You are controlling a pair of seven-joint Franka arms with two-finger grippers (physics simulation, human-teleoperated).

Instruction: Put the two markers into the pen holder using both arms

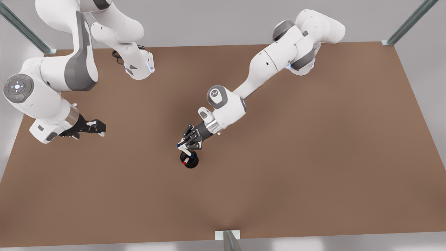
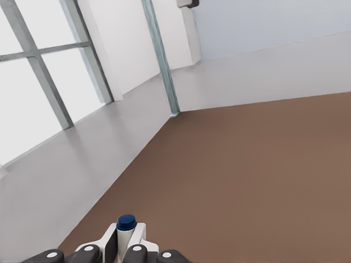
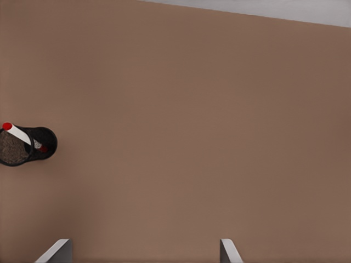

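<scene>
Markers: 1 of 2 is in the pen holder (image 1: 190, 160), 1 is left for you to drop.

Red marker (image 3: 22, 135) leans inside the holder; your left gripper (image 1: 188, 139) clamps the blue marker (image 2: 126, 227) just above the holder's rim (tip near its mouth). Your right gripper (image 1: 97, 127) waits well apart from the holder, fingers spread, empty.

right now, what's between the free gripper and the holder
Nothing: bare table between the right gripper and the holder, seen in the front view.
</scene>
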